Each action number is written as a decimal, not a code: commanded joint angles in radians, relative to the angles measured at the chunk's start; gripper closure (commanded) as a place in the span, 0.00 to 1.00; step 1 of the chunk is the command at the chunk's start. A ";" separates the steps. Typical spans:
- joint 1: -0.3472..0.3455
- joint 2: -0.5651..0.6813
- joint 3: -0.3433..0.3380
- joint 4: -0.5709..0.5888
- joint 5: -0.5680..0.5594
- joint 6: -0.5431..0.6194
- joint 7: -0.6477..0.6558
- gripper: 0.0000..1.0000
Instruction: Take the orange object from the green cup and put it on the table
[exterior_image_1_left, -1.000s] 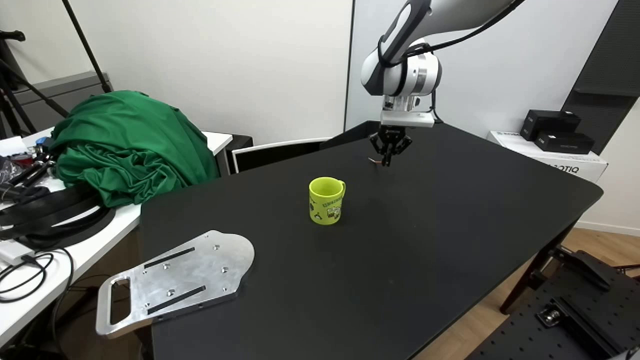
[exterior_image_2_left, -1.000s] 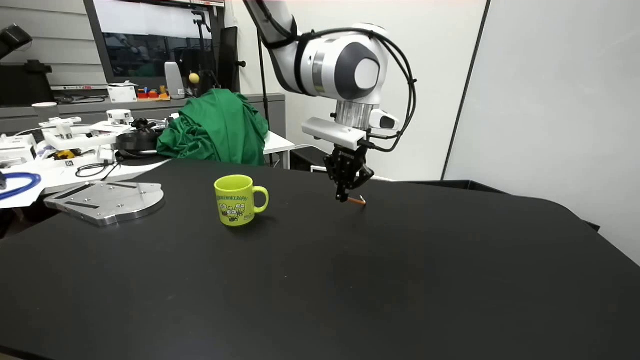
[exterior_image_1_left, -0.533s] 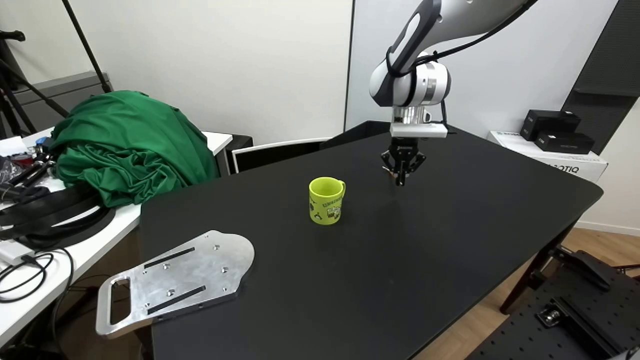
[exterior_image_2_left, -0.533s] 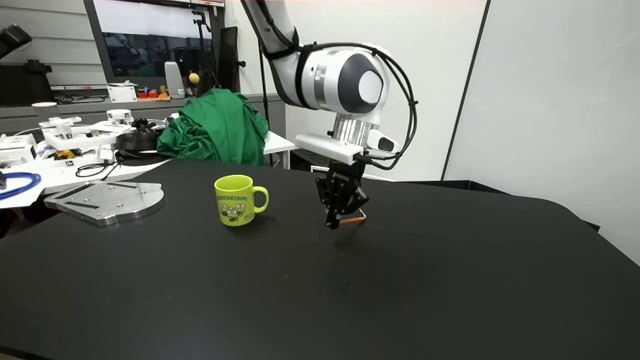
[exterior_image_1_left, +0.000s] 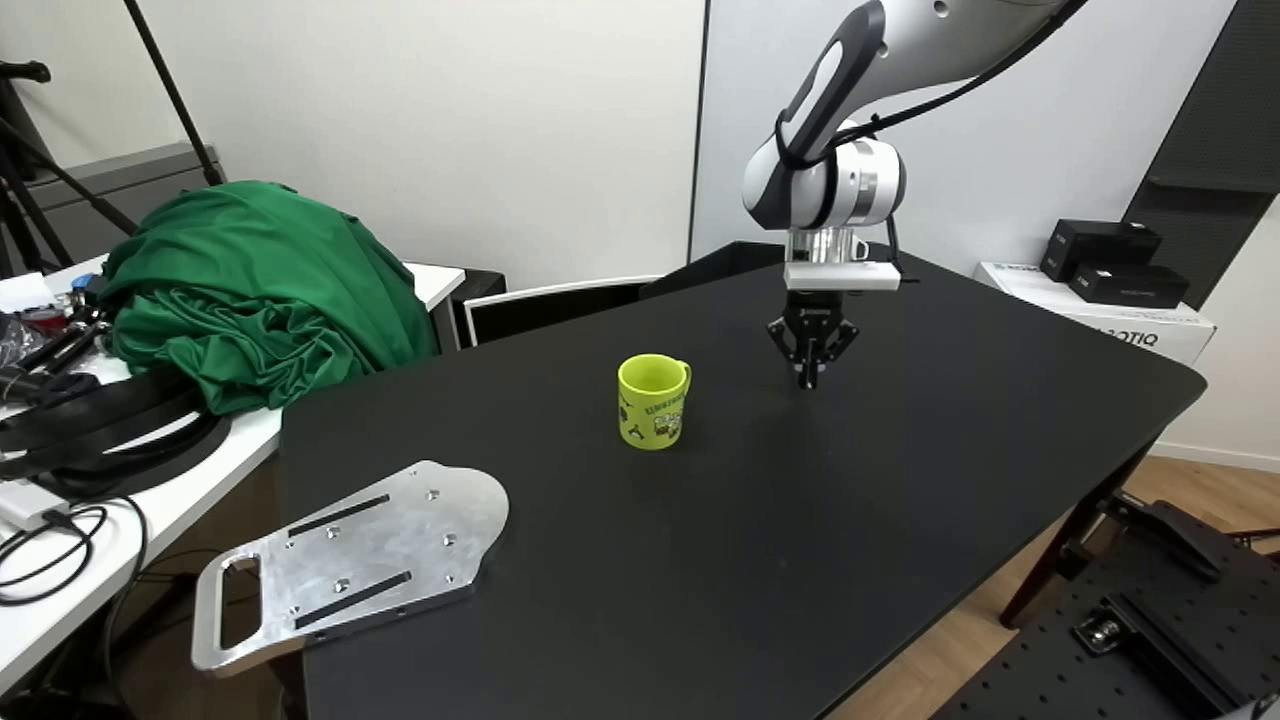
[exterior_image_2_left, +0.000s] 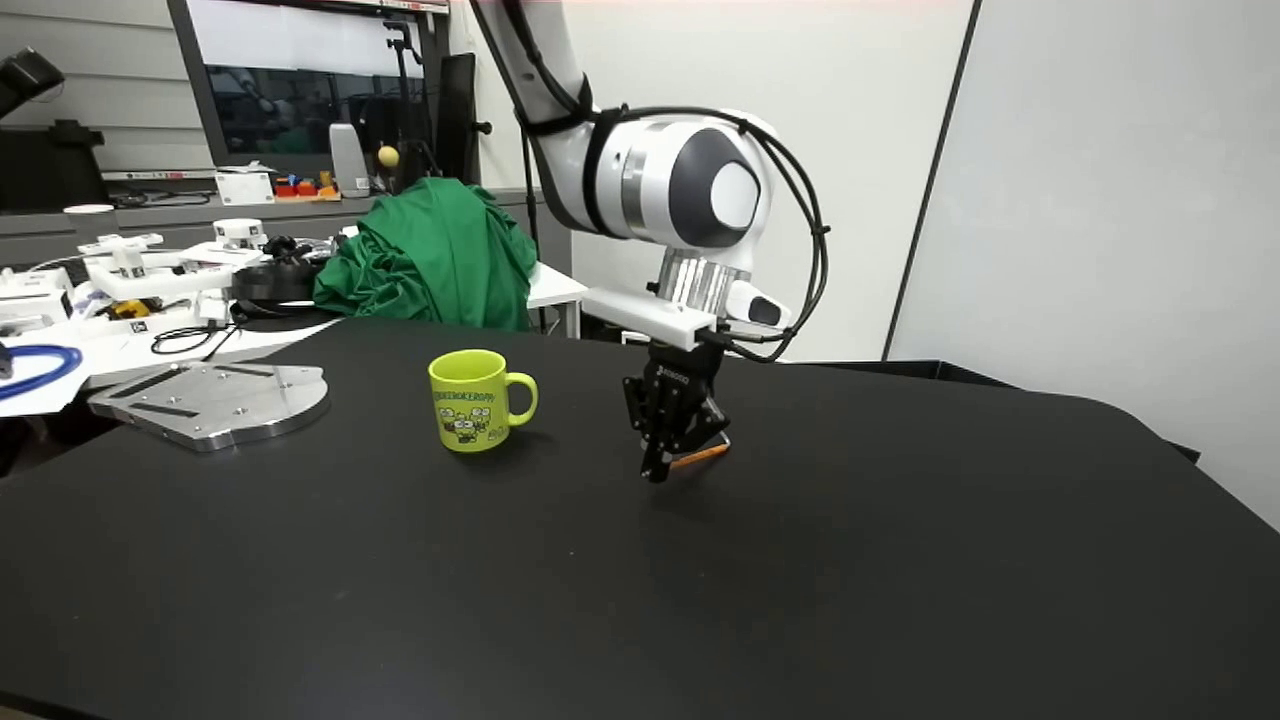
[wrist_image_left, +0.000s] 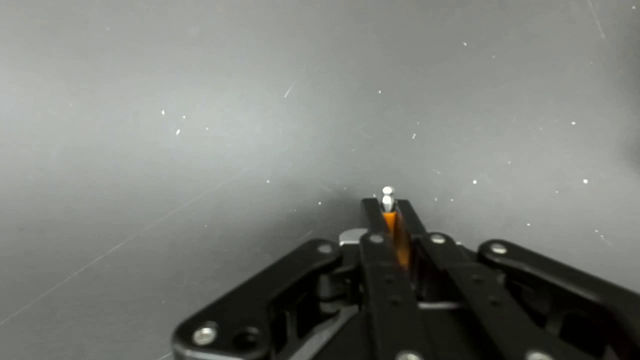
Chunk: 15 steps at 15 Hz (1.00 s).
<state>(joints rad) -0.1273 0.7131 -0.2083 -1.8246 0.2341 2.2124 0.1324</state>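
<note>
Orange metal-tipped stick (wrist_image_left: 390, 220), apart from the lime-green cylindrical cup (exterior_image_2_left: 470, 407), is gripped in the black jointed pincer (exterior_image_1_left: 808, 380), which has sunk nearer the flat matte black bench (exterior_image_2_left: 900, 560); only setting down seems left.

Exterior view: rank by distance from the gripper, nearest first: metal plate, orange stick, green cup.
1. Orange stick: held in the gripper, its orange length showing to the right.
2. Green cup: upright on the table, picture-left of the gripper.
3. Metal plate: farther left, past the cup, at the table's edge.
</note>
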 joint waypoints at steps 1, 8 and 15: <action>-0.017 -0.037 0.032 -0.060 -0.006 0.062 0.022 0.98; -0.015 -0.044 0.049 -0.086 -0.007 0.143 0.022 0.66; -0.012 -0.122 0.062 -0.091 -0.005 0.035 0.033 0.25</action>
<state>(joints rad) -0.1299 0.6749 -0.1637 -1.8760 0.2355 2.3013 0.1356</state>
